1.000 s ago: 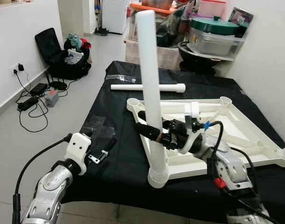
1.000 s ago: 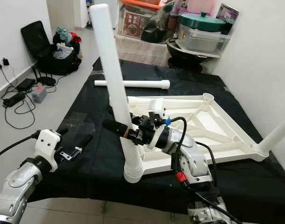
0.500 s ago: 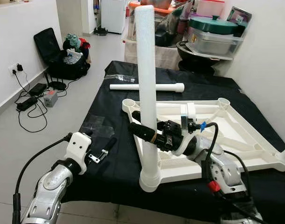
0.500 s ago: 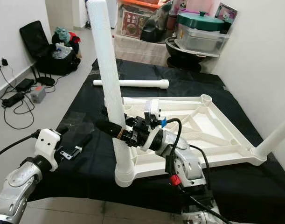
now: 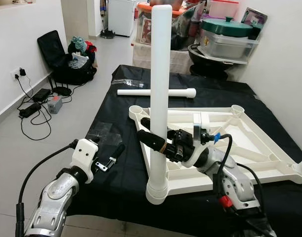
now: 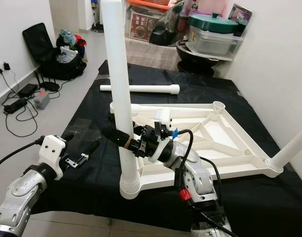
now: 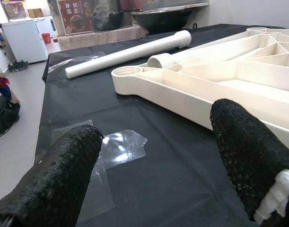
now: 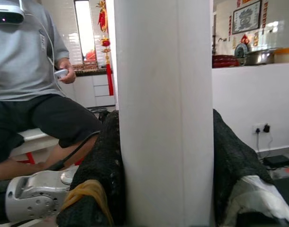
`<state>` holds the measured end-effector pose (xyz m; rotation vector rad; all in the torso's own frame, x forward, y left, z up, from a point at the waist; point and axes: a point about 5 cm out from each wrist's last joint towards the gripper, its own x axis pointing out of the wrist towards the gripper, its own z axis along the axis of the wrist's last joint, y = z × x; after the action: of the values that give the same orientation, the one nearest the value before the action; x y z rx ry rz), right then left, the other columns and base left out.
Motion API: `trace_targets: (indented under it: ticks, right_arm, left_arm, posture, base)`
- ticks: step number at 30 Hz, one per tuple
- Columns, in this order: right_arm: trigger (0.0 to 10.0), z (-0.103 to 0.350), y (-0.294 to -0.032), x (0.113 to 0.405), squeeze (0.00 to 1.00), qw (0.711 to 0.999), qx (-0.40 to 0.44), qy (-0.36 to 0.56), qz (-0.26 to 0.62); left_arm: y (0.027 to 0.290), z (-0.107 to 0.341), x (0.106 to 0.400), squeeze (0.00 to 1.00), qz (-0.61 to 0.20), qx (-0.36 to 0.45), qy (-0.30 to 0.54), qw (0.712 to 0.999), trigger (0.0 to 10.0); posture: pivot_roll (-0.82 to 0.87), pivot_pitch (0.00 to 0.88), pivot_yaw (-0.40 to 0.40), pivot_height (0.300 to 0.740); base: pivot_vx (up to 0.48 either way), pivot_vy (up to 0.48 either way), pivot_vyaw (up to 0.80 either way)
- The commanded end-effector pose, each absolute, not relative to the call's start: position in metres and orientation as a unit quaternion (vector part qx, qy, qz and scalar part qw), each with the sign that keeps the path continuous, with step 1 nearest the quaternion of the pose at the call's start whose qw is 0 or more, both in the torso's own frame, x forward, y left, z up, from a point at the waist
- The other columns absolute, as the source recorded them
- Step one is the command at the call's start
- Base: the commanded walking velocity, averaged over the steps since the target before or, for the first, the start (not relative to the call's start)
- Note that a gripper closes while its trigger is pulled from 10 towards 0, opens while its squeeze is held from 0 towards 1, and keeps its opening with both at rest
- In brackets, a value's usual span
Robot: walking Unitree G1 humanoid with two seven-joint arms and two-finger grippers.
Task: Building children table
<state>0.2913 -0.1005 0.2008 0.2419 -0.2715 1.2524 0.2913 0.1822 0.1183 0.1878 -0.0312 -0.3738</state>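
Note:
An upturned white tabletop (image 5: 249,143) lies on the black-covered table (image 5: 116,128). One white leg (image 5: 159,74) stands upright in its near left corner socket (image 5: 156,190). My right gripper (image 5: 151,134) is shut on this leg low down, and its black fingers (image 8: 101,161) press both sides. A second leg (image 6: 294,145) juts from the near right corner. A loose leg (image 5: 155,92) lies across the back of the table. My left gripper (image 5: 113,155) hovers open over the cloth at the front left, with nothing between its fingers (image 7: 59,175).
Clear plastic film (image 7: 111,146) lies on the cloth near my left gripper. Stacked crates and a lidded pot (image 5: 225,29) stand behind the table. A black bag (image 5: 66,54) and cables (image 5: 32,106) are on the floor at left. A seated person (image 8: 35,61) is to the left of the held leg in my right wrist view.
The leg in my right gripper has gone from leaning to straight upright. Its base and the tabletop corner have slid slightly left. My left arm has stayed put.

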Motion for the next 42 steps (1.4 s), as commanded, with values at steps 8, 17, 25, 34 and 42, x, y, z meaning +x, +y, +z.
trace_targets:
  ticks: [8,17,25,34,42]
  right_arm:
    - [0.0,0.172,-0.114,0.292,0.0,0.847,0.137,-0.09,0.506]
    - [0.0,0.165,-0.126,0.302,0.0,0.896,0.14,-0.089,0.411]
    - [0.0,0.16,-0.136,0.306,0.0,0.928,0.146,-0.092,0.329]
    - [0.0,0.149,-0.149,0.307,0.0,0.958,0.146,-0.086,0.233]
    - [0.0,0.134,-0.171,0.308,0.0,0.988,0.115,-0.057,0.083]
  left_arm:
    - [0.178,0.118,0.296,0.0,-0.193,0.088,-0.014,0.977,10.0]
    - [0.178,0.117,0.298,0.0,-0.198,0.087,-0.011,0.976,10.0]
    - [0.177,0.119,0.299,0.0,-0.198,0.085,-0.015,0.976,10.0]
    - [0.179,0.117,0.301,0.0,-0.198,0.087,-0.012,0.976,10.0]
    - [0.179,0.118,0.301,0.0,-0.2,0.089,-0.013,0.976,10.0]
  posture:
    - [0.12,0.0,-0.104,0.74]
    - [0.09,0.0,-0.086,0.74]
    - [0.1,0.0,-0.092,0.74]
    - [0.08,0.0,-0.079,0.74]
    - [0.08,0.0,-0.075,0.74]
  base:
    - [0.0,0.0,0.0]
    - [0.0,0.0,0.0]
    - [0.0,0.0,0.0]
    - [0.0,0.0,0.0]
    - [0.0,0.0,0.0]
